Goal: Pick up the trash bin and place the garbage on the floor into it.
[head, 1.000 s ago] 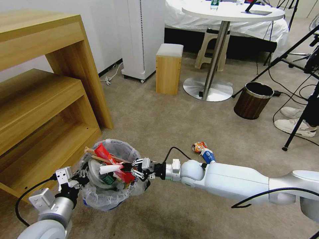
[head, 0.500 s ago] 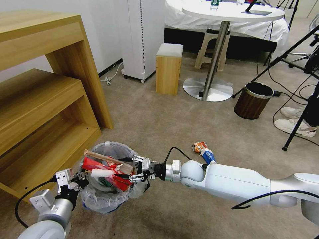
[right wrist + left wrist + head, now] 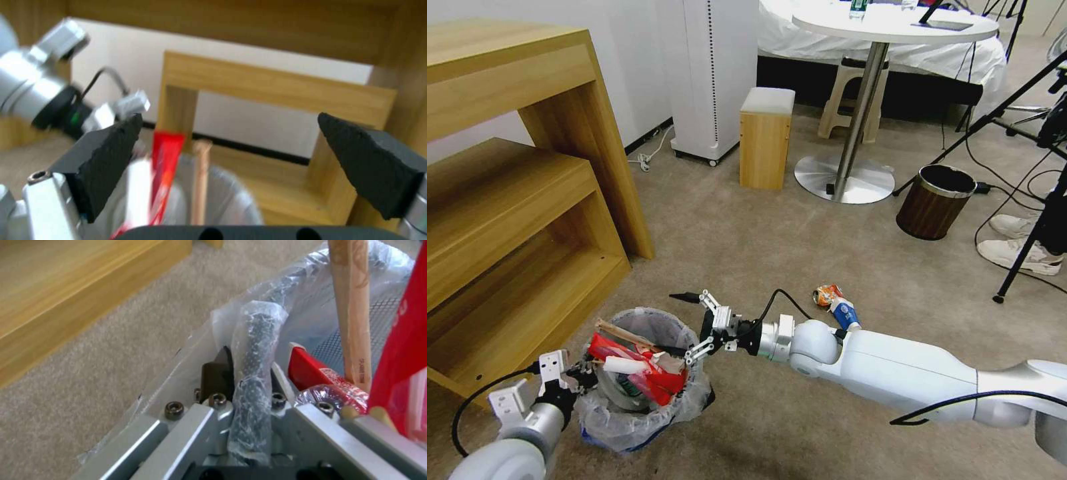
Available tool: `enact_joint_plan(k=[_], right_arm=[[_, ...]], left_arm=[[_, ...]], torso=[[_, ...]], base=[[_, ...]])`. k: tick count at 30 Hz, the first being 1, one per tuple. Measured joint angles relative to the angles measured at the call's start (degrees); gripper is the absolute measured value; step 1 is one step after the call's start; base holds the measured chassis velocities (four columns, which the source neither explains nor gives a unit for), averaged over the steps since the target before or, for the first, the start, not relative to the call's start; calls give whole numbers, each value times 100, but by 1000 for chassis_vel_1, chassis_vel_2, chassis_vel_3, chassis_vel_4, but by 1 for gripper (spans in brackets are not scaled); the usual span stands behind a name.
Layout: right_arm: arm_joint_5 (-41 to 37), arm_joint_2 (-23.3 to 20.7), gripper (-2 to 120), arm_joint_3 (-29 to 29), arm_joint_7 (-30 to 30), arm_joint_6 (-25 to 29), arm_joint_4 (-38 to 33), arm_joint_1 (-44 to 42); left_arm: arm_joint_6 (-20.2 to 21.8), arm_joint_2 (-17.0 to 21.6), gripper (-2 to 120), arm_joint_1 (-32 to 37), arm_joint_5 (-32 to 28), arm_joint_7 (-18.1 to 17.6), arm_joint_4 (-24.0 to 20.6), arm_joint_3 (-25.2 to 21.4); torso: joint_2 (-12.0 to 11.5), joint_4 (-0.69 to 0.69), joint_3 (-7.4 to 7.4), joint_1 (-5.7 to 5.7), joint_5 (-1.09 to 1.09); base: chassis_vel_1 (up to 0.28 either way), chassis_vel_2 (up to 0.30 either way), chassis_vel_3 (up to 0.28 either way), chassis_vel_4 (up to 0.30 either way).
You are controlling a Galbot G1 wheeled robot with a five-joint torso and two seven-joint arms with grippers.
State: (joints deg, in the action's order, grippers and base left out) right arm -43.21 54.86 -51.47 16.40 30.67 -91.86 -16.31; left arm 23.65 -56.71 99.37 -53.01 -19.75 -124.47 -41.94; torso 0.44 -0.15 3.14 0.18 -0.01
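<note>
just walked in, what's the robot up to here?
Floor cleanup. The left gripper is clamped on the rim of the bag-lined trash bin, already stuffed with a red packet and wooden stick. The right gripper hangs open just beside the bin, empty. A crushed orange can and a blue-white paper cup lie on the carpet.

Wooden shelf (image 3: 514, 200); round table (image 3: 894, 27); wood-grain bin (image 3: 935, 202)
</note>
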Motion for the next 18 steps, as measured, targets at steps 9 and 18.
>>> enact_joint_plan(k=[9,18], right_arm=[[-489,-307,100,1864,-1391,-840,-650,-976],[-567,-690,100,3746,-2344,-1205,-830,-1934]], left_arm=[[48,166,1,-98,-269,-72,-90,-15],[22,134,1,-103,-211,-1,-223,-3]], torso=[[0,-1,0,0,3],[0,0,-1,0,0]], base=[[0,0,0,0],[0,0,0,0]])
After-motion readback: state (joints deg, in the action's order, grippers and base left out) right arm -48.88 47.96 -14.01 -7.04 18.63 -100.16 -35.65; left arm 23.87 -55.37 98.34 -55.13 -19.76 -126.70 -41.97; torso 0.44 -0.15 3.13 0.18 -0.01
